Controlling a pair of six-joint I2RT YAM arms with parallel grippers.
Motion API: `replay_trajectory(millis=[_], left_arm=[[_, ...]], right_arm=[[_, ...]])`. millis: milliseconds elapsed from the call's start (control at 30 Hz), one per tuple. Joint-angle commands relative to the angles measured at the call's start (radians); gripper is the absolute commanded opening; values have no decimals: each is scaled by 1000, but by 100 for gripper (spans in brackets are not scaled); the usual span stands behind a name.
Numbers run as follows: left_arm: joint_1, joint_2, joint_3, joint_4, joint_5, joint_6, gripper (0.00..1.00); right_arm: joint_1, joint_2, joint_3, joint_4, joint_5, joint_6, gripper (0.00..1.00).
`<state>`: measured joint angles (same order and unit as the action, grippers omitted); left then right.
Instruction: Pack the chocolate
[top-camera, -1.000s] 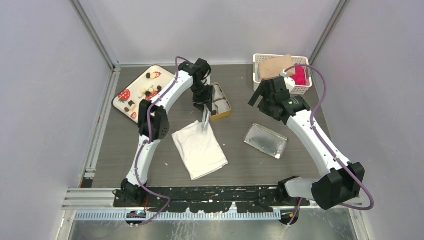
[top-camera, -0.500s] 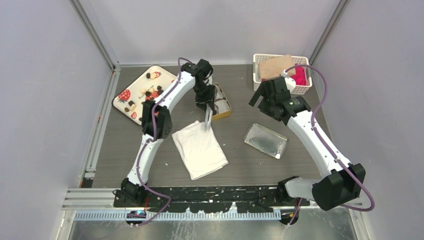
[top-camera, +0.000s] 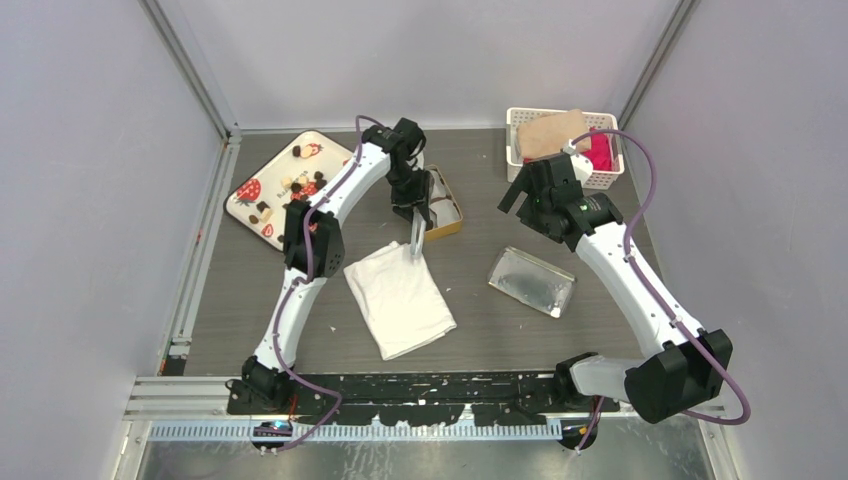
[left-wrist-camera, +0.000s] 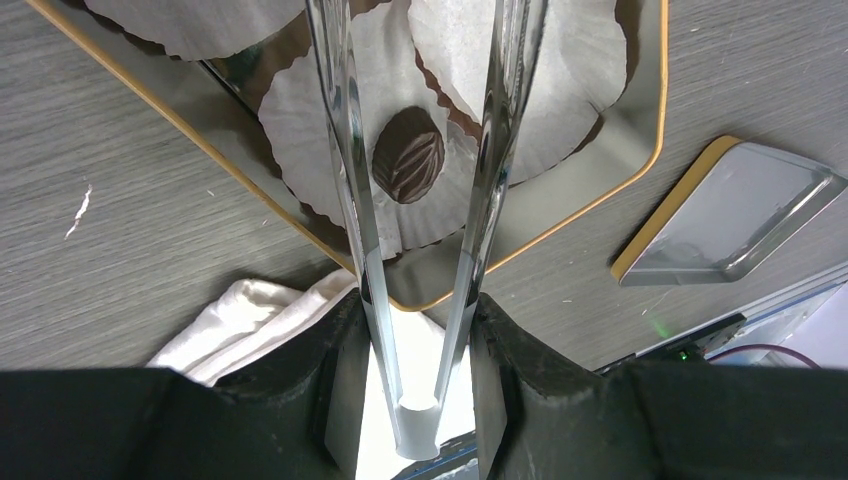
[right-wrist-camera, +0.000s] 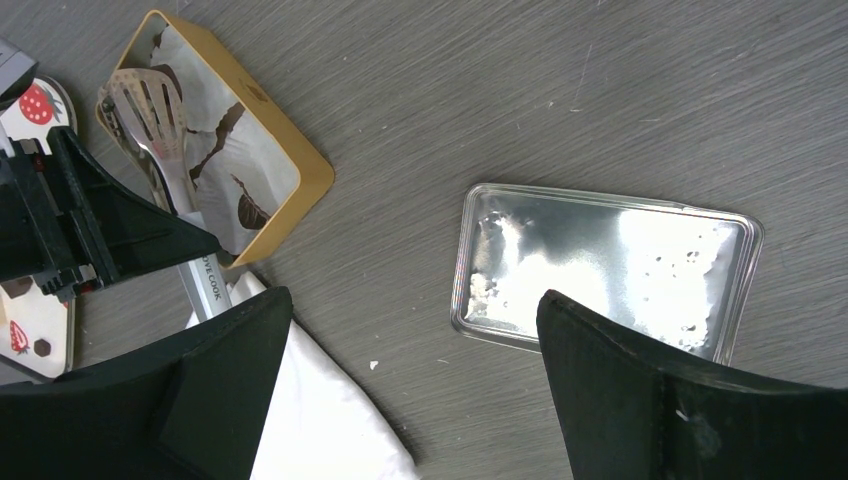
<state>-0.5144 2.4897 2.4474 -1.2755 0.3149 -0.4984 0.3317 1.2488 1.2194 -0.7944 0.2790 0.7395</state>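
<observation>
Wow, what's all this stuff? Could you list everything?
loose chocolates: several, brown, on tray
packed chocolate: one, dark brown, in a paper cup
tray: one, white with strawberries, far left
tin: one, gold, centre back
paper cups: several, white, in tin
tongs: one, metal, over tin
cloth: one, white, centre
lid: one, silver, right of cloth
basket: one, white, far right
left gripper: one, black, shut on tongs
right gripper: one, black, open, near lid
</observation>
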Motion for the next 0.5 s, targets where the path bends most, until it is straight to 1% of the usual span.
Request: replay_trajectory(millis=[0,167,467], left_arm=[[12,-10,39,18,22,-11,25],[17,-16,27,19,27,-7,30],[19,-17,24,34,53,-4,31]], right_arm=[[-5,-35,24,17,21,-2,98],[-4,-37,27,17,25,-2,97],[-4,-37,26,17,23,3,97]])
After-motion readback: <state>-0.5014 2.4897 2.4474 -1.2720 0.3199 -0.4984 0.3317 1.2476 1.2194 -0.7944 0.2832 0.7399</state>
